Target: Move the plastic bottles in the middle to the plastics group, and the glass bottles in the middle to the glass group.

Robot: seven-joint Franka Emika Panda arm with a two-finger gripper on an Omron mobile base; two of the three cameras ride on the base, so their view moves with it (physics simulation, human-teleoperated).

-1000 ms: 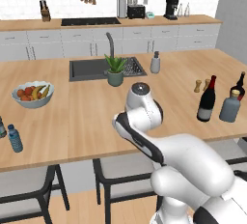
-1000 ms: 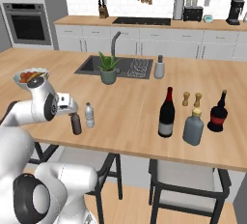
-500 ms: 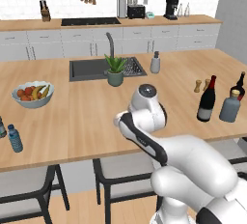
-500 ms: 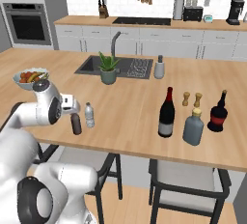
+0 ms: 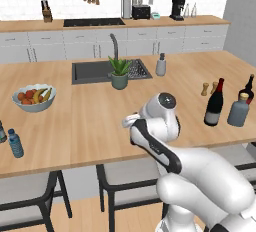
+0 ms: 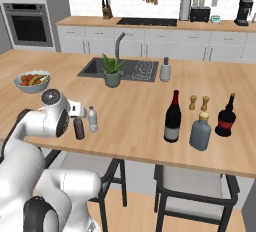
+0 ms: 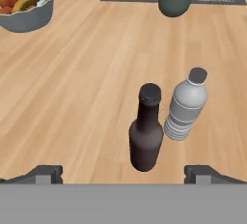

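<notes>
Wooden island counter with the white arm bent low over its near edge. The jaws of the gripper stand wide open, empty, their two dark tips set well apart on either side of the slim dark-brown glass bottle, which stands upright just ahead of them. Just beside it, to the right in the hand view, stands the small clear plastic water bottle with a grey cap; whether the two touch cannot be told. Further right along the counter: the tall dark wine bottle with red foil neck and pale label, the squat grey-blue bottle with a tan stopper and the dark round-shouldered bottle with a dark top. At the far left edge, the small blue-tinted water bottle. Behind: fruit bowl, potted plant, sink.
</notes>
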